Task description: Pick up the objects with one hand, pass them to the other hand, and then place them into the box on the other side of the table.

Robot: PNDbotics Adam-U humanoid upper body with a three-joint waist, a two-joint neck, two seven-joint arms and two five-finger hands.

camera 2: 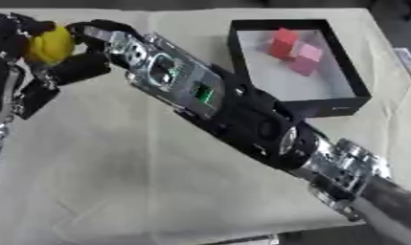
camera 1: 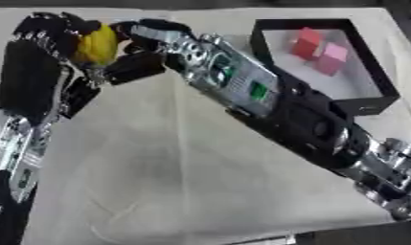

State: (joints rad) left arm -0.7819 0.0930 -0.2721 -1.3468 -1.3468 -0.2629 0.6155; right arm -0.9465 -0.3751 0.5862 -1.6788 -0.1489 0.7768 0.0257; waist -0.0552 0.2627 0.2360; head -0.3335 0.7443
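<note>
Pale cloth covers my table. Nearest, my right arm stretches across to the far left, where the right hand and the left hand both curl round a yellow object. It looks small, light, smooth and rounded, so I'd grip its widest part. Farther right, the black box holds a red block and a pink block.

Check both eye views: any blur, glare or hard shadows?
Left eye view: soft overall, yellow object smeared between left robot hand and right robot hand; no glare. Right eye view: equally soft; box wall shades its floor lightly; flat, even light.
</note>
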